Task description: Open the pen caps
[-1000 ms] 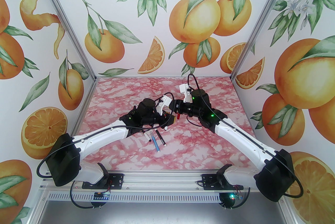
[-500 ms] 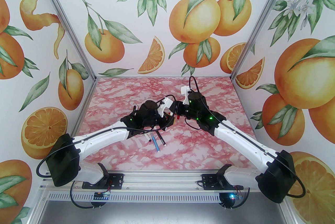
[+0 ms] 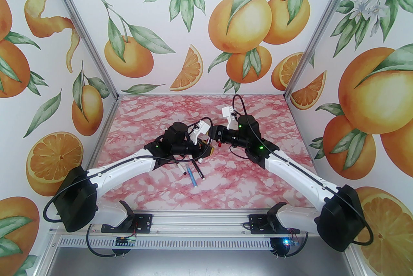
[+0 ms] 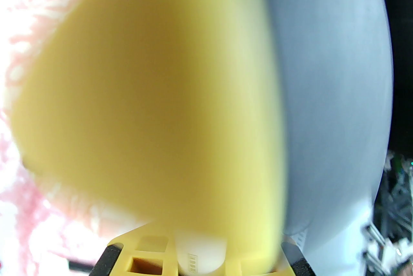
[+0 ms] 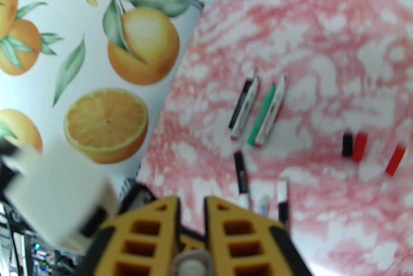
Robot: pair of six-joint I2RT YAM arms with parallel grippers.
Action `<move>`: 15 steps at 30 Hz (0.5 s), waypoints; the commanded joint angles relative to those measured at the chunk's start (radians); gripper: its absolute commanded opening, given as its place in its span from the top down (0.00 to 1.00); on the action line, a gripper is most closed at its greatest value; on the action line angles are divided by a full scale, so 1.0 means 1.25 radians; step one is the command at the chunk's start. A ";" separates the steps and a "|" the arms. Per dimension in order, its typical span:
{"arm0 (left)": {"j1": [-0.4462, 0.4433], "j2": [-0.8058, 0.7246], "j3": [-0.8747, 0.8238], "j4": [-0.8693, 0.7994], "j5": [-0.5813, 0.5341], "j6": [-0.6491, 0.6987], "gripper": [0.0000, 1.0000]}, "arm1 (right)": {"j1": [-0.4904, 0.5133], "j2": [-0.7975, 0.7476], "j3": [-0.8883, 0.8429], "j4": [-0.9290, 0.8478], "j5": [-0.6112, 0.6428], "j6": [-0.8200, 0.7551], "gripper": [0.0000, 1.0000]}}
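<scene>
1. Top: left gripper [image 3: 206, 149] and right gripper [image 3: 215, 136] hang close together above mid-table [image 3: 258, 178]. Three pens [image 3: 192, 175] lie by the left forearm [image 3: 129, 166].
2. Left wrist: one blurred yellow finger [image 4: 145, 107] against a grey shape [image 4: 322, 91]. Clenched or released, cannot tell.
3. Right wrist: fingers [image 5: 145, 236] drawn nearly together, slim slit between; any grasp, cannot tell. Seven pens [image 5: 267, 113] on the table: four farther off, three near the fingertips. Three loose caps [image 5: 359, 147] lie apart from them: one black, two red.

Pink marbled table [image 3: 245, 178], orange-print walls [image 3: 193, 26], red caps [image 5: 359, 147], black cap [image 5: 347, 145]
</scene>
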 commanded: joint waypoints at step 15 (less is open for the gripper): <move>0.004 -0.100 -0.014 -0.094 -0.216 0.033 1.00 | -0.034 0.028 0.110 -0.308 0.297 -0.189 0.91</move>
